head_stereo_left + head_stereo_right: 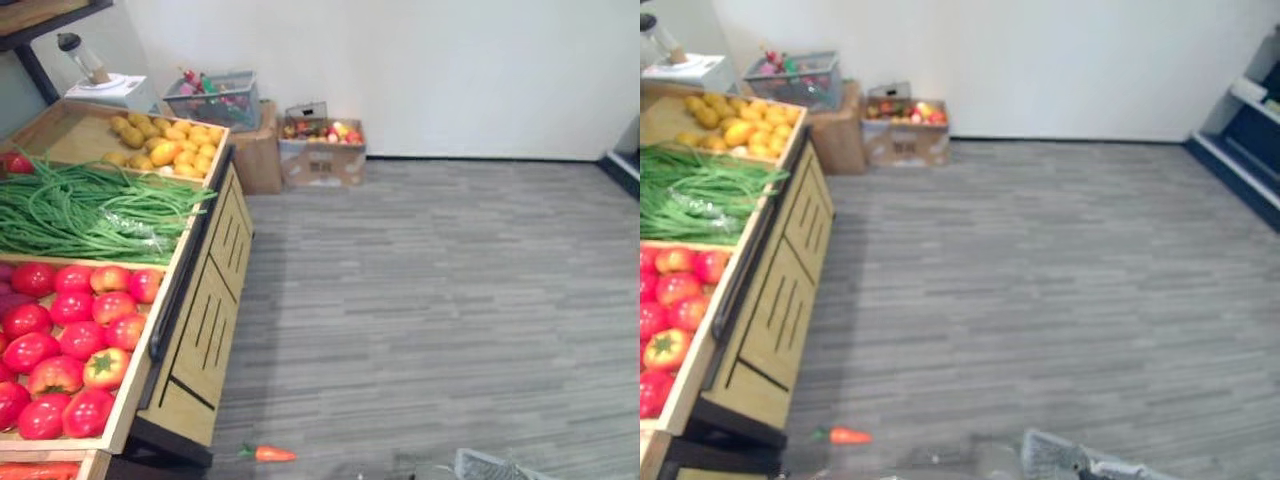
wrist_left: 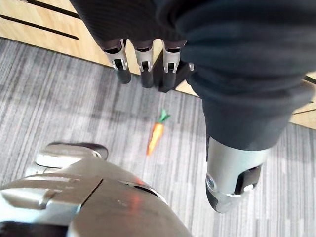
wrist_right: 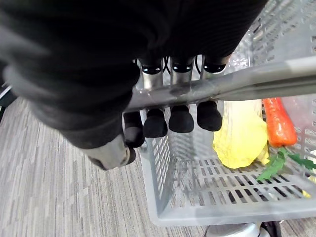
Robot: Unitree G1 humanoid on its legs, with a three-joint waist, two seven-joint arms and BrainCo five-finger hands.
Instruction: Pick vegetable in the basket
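A small orange carrot (image 1: 268, 454) with a green top lies on the grey floor beside the foot of the wooden stand (image 1: 205, 330). My left hand (image 2: 143, 58) hangs open and empty above that carrot (image 2: 156, 136), well clear of it. My right hand (image 3: 180, 118) is curled round the metal handle (image 3: 256, 79) of a grey plastic basket (image 3: 197, 207). Inside the basket lie a yellow vegetable (image 3: 242, 138) and another carrot (image 3: 279, 121) with green leaves. A corner of the basket (image 1: 1060, 455) shows at the lower edge of the eye views.
The stand on the left holds red tomatoes (image 1: 70, 340), long green beans (image 1: 90, 210) and yellow produce (image 1: 170, 145). Cardboard boxes (image 1: 322, 150) and a wire basket (image 1: 215, 98) stand by the far wall. A blue shelf (image 1: 1245, 150) is at the right. Open carpet lies between.
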